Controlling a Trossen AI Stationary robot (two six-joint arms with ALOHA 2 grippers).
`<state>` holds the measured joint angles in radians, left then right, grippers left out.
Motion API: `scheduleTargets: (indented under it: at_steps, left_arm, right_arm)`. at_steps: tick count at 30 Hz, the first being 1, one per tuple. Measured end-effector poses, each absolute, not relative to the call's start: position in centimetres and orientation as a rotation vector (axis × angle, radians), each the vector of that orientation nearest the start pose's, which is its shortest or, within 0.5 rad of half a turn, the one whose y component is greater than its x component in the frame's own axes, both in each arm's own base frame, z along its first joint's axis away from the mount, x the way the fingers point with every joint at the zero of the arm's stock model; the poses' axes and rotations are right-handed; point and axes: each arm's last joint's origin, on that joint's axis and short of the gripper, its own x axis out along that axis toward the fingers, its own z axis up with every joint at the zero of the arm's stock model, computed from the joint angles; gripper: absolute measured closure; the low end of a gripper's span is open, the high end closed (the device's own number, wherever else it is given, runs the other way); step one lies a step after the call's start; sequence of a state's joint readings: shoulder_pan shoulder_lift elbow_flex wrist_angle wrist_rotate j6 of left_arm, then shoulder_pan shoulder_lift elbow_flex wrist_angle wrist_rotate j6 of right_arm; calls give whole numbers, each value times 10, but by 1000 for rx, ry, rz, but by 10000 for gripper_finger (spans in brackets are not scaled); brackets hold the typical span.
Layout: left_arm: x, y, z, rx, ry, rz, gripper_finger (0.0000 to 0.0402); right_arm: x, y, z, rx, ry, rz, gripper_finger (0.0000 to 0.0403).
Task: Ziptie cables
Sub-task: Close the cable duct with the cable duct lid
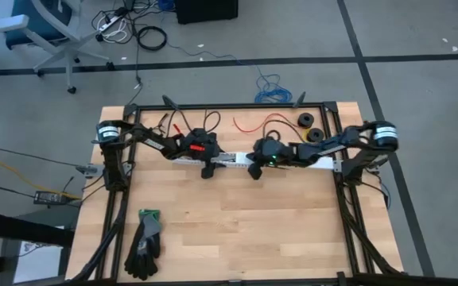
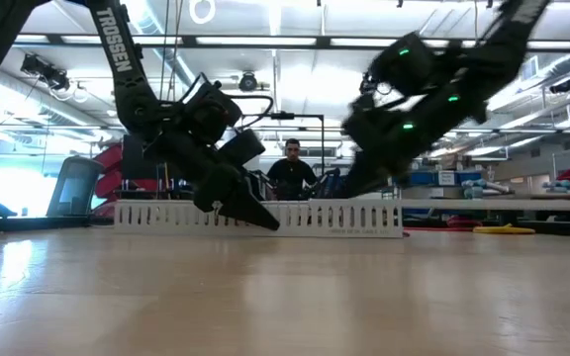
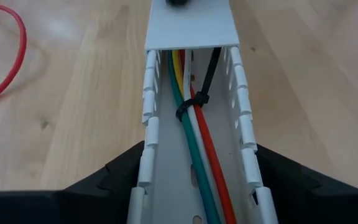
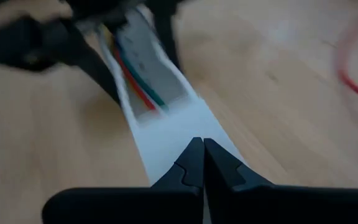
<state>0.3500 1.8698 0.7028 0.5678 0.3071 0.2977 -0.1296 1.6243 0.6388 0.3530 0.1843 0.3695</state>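
Observation:
The cables, yellow, green, white and red wires, lie along the inside of a white slotted channel that runs left to right across the table. A black ziptie is looped around them. A white cover closes the channel's farther stretch. My left gripper straddles the open stretch, one finger outside each wall. My right gripper is shut, its tips just above the cover, to the right of the left one. My left gripper has the channel between its two fingers, one finger against the outside of each slotted wall. The fingers slant down and point along the channel toward the covered stretch. The channel rests on the table. My right gripper: I cannot tell whether its shut tips touch the cover.
A long red wire curls on the far part of the table. Two black rolls sit at the far right. A pair of black gloves lies near the front left. A person stands behind the table.

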Motion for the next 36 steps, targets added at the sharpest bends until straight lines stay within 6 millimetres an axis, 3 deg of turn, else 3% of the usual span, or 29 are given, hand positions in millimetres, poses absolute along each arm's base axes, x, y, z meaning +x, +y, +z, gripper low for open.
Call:
scheduleTargets:
  at_steps: [5,8,11,15,19,22,25,29,31,34,36]
  left_arm:
    - [313,104,101,100,566,-41,151]
    - [314,104,101,103,565,-37,151]
    - [314,103,101,108,577,-32,151]
    - [313,103,100,107,586,-34,151]
    - [313,103,100,106,587,-34,151]
    - [313,103,100,107,587,-33,151]
    - [313,103,100,107,581,-35,151]
    - [313,103,100,104,572,-35,151]
    - [314,102,101,105,569,-29,151]
    - [313,102,101,110,570,-34,151]
    - [313,102,100,109,575,-36,151]
  right_arm:
    - [345,-55,126,290,601,-336,403]
    - [367,-57,131,195,561,-287,403]
    - [369,-56,151,116,498,-288,403]
    - [352,-51,191,90,441,-328,403]
    - [323,-43,198,194,638,-367,403]
    - [310,-40,192,291,776,-400,403]
    - [320,-46,170,364,817,-344,403]
    - [361,-64,139,352,738,-274,403]
    - [379,-68,133,283,654,-242,403]
    - [393,-67,145,187,534,-220,403]
    - [390,-63,164,126,489,-251,403]
